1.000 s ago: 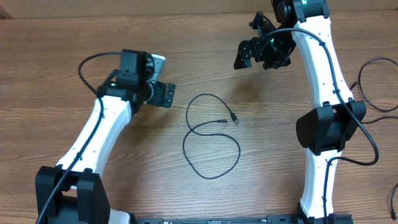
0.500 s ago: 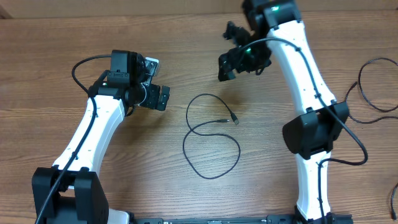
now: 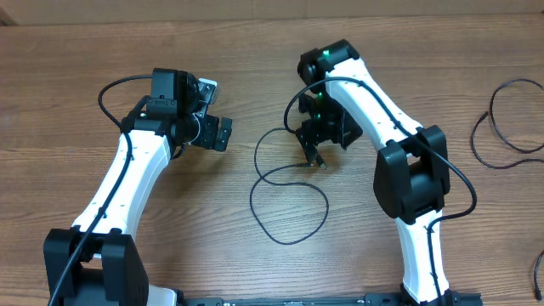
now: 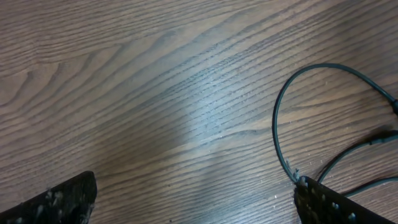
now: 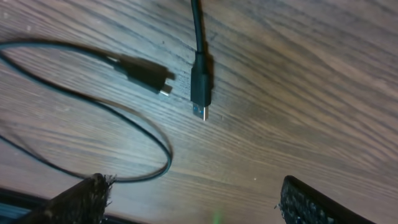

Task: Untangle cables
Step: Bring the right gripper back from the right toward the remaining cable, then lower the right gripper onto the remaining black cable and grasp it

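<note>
Your right gripper (image 3: 316,149) hangs over the middle of the overhead frame, fingers apart with nothing between them. In its wrist view the fingertips (image 5: 84,199) sit at the bottom corners. Your left gripper (image 3: 219,133), left of centre, also stands wide and empty. A thin black cord (image 3: 289,204) lies on the wooden table (image 3: 255,51) in two loose loops, crossing itself once. Its two plugs (image 5: 199,84), dark with small metal tips, lie just beside each other under the right gripper, not touching. Another thin black cord (image 3: 497,127) curls at the right edge.
</note>
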You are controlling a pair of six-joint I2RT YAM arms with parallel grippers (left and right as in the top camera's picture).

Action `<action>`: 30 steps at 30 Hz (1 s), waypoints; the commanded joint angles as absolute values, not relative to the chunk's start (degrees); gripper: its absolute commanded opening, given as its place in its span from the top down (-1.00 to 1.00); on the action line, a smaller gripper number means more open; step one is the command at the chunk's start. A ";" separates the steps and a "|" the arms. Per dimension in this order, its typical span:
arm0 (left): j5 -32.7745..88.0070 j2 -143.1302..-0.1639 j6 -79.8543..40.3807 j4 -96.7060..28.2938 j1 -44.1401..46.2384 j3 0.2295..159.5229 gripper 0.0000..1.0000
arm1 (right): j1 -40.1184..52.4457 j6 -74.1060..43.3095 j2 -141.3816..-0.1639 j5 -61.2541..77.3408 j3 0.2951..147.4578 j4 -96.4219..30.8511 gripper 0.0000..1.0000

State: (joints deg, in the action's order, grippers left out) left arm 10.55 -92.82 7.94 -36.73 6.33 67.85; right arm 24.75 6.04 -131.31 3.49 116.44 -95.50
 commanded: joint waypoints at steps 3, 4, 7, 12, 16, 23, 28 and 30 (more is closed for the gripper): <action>11.44 -92.51 9.21 -36.82 6.35 68.40 -0.99 | 27.16 8.27 -126.58 3.27 116.53 -95.11 -0.74; 11.44 -92.51 9.21 -36.82 6.35 68.40 -0.99 | 27.55 8.88 -126.54 3.38 116.53 -95.74 -0.74; 11.44 -92.51 9.21 -36.82 6.35 68.40 -0.99 | 28.47 9.26 -126.08 4.21 116.33 -97.12 -0.74; 11.44 -92.51 9.21 -36.82 6.35 68.40 -0.99 | 28.82 9.23 -120.90 4.62 113.71 -97.12 -0.74; 11.44 -92.51 9.21 -36.82 6.35 68.40 -0.99 | 28.82 9.19 -115.28 5.10 111.55 -97.10 -0.75; 11.44 -92.51 9.21 -36.82 6.35 68.40 -0.99 | 28.82 7.99 -106.41 5.21 105.03 -93.93 -0.77; 11.44 -92.51 9.21 -36.82 6.35 68.40 -0.99 | 28.88 9.82 -105.43 5.69 98.15 -84.93 -0.81; 11.46 -92.51 9.21 -36.80 6.35 68.40 -0.99 | 28.88 10.83 -105.43 5.67 95.13 -80.75 -0.81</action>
